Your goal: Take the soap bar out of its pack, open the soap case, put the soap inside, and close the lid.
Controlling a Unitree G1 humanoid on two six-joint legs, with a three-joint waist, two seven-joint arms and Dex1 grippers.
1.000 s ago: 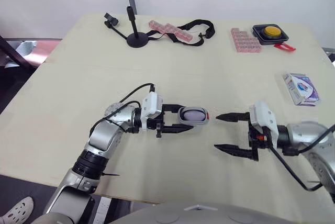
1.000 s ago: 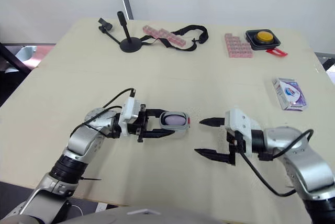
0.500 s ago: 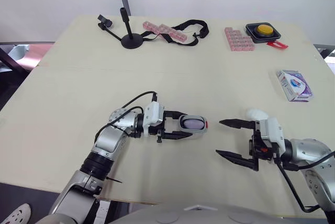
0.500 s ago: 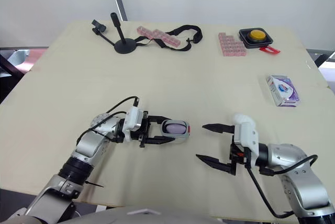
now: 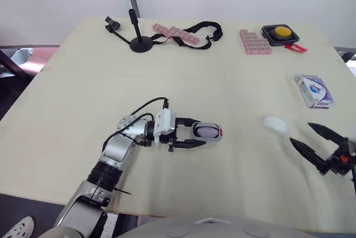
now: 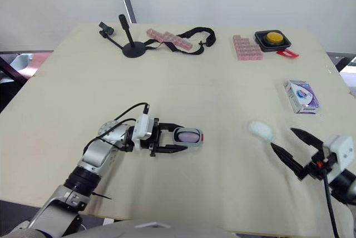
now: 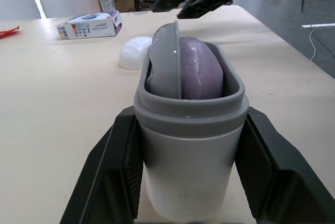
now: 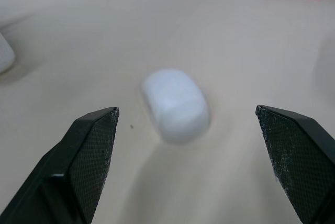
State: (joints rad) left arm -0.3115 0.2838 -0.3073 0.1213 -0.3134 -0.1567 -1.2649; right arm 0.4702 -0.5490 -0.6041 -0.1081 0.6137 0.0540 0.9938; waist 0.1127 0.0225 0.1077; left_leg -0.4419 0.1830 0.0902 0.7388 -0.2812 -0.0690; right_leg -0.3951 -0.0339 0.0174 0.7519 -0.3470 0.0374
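while gripped, smooth oval case (image 7: 189, 161) (purple soap (image 7: 201, 75))

A pale wooden counter (image 5: 83, 110) spans the frame. Along its upper edge lie a black stand (image 5: 139, 42) at upper left, pink strips (image 5: 177, 33) touching a looped black strap (image 5: 208, 28), then a pink tray (image 5: 255, 42) just beside a black box with a yellow button (image 5: 280, 33) and a red tag (image 5: 295, 48). At right lies the pack (image 5: 315, 91); below it, apart, a white lump (image 5: 276, 126).
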